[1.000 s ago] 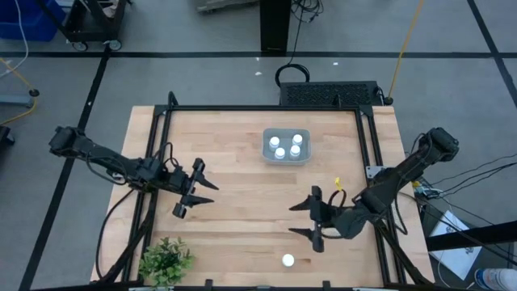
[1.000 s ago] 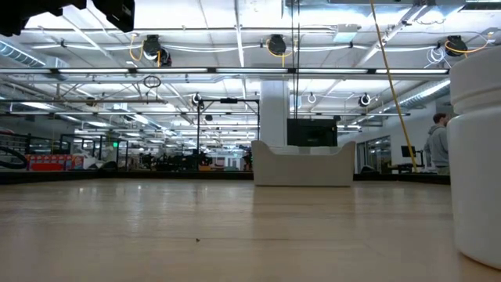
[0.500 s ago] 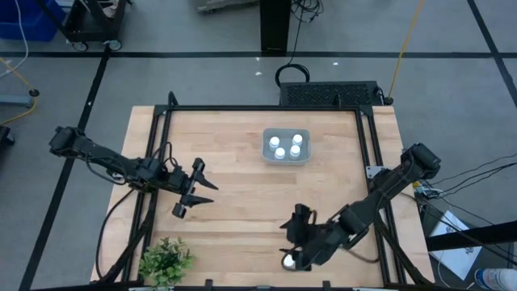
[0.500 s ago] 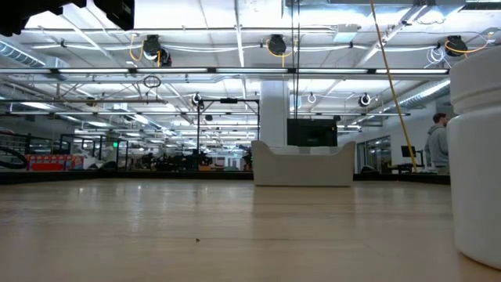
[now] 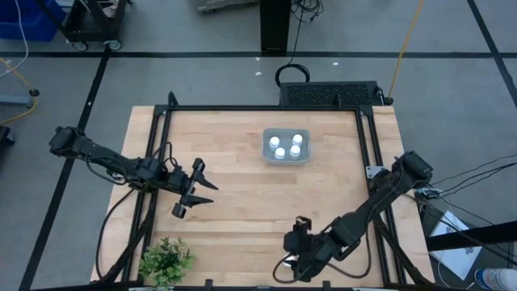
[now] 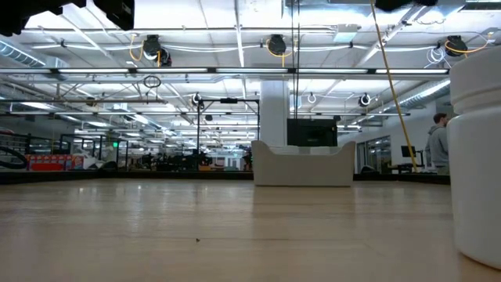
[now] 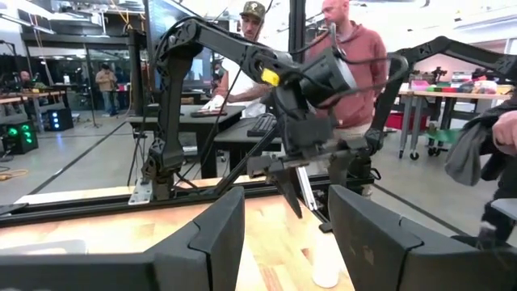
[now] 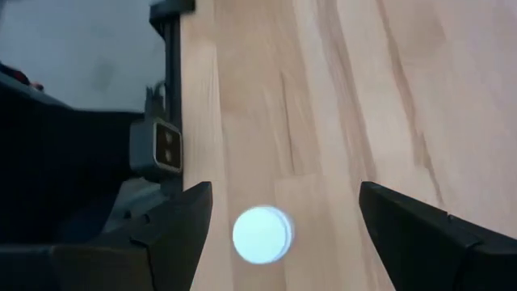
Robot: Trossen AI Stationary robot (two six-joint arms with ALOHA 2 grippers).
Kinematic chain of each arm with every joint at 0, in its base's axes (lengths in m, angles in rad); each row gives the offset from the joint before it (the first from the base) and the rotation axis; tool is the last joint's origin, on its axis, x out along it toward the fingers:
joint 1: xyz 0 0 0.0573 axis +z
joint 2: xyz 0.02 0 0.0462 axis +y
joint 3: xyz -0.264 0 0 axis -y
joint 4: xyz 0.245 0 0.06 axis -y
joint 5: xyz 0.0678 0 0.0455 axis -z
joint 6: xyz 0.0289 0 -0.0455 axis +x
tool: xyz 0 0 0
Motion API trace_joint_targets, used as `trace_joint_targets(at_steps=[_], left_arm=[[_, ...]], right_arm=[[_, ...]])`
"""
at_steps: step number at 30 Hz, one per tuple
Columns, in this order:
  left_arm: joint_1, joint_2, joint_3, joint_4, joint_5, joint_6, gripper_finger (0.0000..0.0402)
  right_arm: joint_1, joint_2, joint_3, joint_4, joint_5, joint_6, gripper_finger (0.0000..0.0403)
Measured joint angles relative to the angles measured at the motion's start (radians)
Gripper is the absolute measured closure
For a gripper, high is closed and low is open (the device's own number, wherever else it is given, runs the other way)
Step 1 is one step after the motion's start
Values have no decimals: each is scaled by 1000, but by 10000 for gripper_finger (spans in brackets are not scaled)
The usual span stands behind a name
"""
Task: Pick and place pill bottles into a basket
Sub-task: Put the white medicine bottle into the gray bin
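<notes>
One white pill bottle stands alone on its base near the table's near edge; its round cap (image 8: pixel 261 234) shows from above in the right wrist view, and its side (image 6: pixel 477 157) shows large in the low view. My right gripper (image 5: pixel 289 263) hangs over it, pointing down and open, one finger on each side of the cap and apart from it (image 8: pixel 284 239). The grey-blue basket (image 5: pixel 268 157) holds several white bottles (image 5: pixel 279 151) at the table's far middle. My left gripper (image 5: pixel 199 187) waits open and empty at the left.
A green leafy plant (image 5: pixel 166 260) stands at the near left corner. The table's black frame rail (image 8: pixel 167 97) runs close beside the lone bottle. Bare wood lies between the basket and both grippers. People stand beyond the table in the left wrist view (image 7: pixel 347 48).
My right gripper has moved toward the table's near edge and a little left, has tipped over until it points down, and now stands over the lone bottle, hiding it in the high view. The bottle has stayed where it was.
</notes>
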Motion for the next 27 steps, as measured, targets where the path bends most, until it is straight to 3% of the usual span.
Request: trace_joint_targets(at_steps=[27], left_arm=[[0,0,0,-2,0,9,215]], right_arm=[[23,140,-2,33,-47,78,110]])
